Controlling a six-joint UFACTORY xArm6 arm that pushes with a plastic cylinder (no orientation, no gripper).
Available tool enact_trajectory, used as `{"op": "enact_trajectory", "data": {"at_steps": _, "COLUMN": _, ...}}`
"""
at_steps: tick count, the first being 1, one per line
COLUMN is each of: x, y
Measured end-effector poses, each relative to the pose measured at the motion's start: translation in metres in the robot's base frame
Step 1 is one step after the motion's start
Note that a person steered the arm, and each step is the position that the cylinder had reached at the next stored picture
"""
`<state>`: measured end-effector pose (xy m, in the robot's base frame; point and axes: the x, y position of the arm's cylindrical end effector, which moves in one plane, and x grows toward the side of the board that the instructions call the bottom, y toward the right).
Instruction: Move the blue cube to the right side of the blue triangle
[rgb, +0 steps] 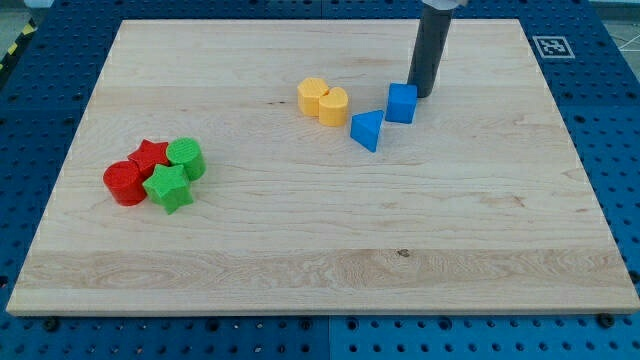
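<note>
The blue cube (401, 103) sits in the upper middle of the wooden board (320, 240). The blue triangle (367, 130) lies just to its lower left, close to it or touching. My tip (422, 95) is down on the board right beside the cube's upper right corner, touching it or nearly so. The dark rod rises from there out of the view's top.
A yellow heart-shaped block (324, 100) lies left of the blue triangle. At the view's left is a cluster: a red cylinder (124, 183), a red star (149, 155), a green cylinder (186, 157) and a green star (168, 188). A marker tag (550, 46) sits at the top right.
</note>
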<state>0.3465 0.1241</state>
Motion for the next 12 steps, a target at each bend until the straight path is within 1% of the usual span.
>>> {"op": "enact_trajectory", "data": {"at_steps": 5, "x": 0.049, "y": 0.0}}
{"op": "enact_trajectory", "data": {"at_steps": 6, "x": 0.048, "y": 0.0}}
{"op": "enact_trajectory", "data": {"at_steps": 7, "x": 0.033, "y": 0.0}}
{"op": "enact_trajectory", "data": {"at_steps": 8, "x": 0.002, "y": 0.0}}
{"op": "enact_trajectory", "data": {"at_steps": 9, "x": -0.008, "y": 0.0}}
{"op": "enact_trajectory", "data": {"at_steps": 11, "x": -0.001, "y": -0.003}}
{"op": "enact_trajectory", "data": {"at_steps": 12, "x": 0.015, "y": -0.022}}
